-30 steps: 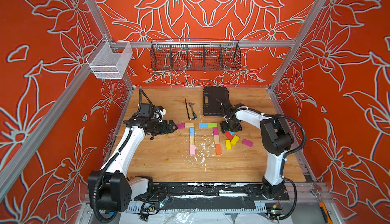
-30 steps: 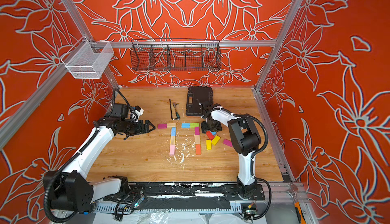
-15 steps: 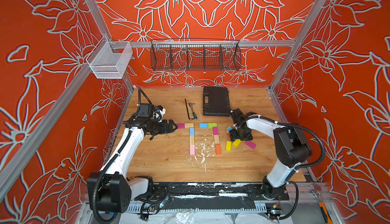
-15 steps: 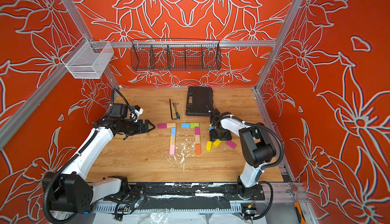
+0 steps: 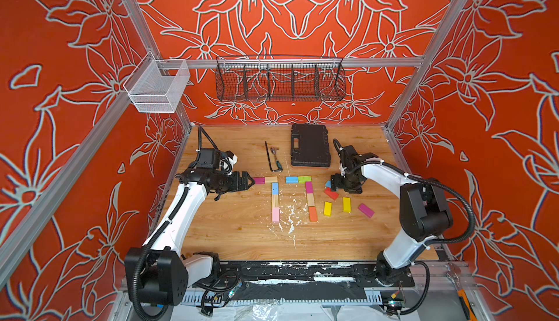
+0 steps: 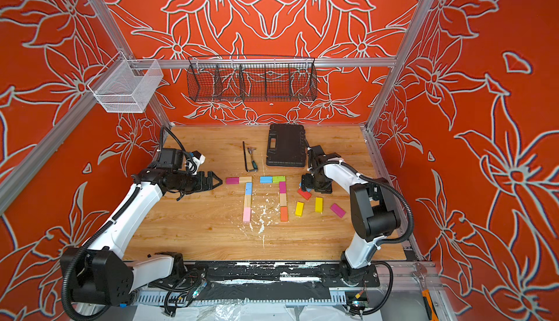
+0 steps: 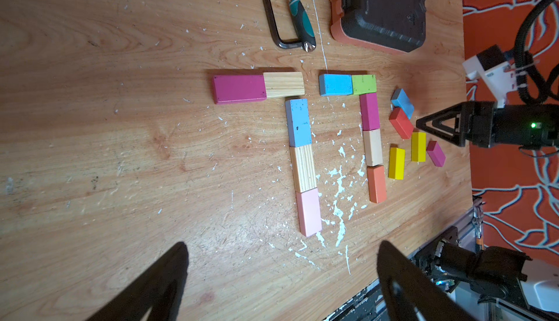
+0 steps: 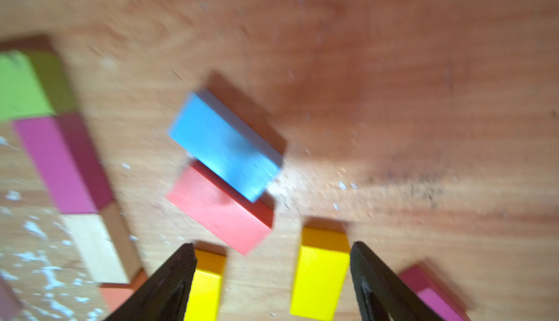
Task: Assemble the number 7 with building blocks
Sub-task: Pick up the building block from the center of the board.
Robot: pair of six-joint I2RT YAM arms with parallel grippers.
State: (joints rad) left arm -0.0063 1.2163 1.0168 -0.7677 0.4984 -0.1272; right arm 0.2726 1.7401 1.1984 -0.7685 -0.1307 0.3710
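Note:
Two flat figures of building blocks lie mid-table in both top views. One number 7 [image 5: 274, 194] has magenta and wood across, then blue, wood and pink down. The other 7 [image 5: 309, 195] has blue and green across, then magenta, wood and orange down. To its right lie loose blocks: blue [image 8: 225, 145] resting beside red [image 8: 217, 210], two yellow [image 5: 327, 208] [image 5: 347, 204] and a magenta one [image 5: 366, 210]. My right gripper [image 8: 272, 248] hangs open and empty over them [image 5: 333, 185]. My left gripper [image 5: 251, 181] is open and empty, just left of the magenta top block [image 7: 239, 89].
A black case [image 5: 310, 150] lies behind the figures, with a hex key [image 5: 270, 160] and a small screwdriver [image 5: 279, 166] to its left. White flecks [image 5: 290, 213] are scattered between the two figures. Wire baskets [image 5: 279, 80] hang on the back wall.
The right arm's elbow has swung out to the right while its gripper stays over the loose blocks. One yellow block and the magenta block now lie slightly farther right. The left arm is still.

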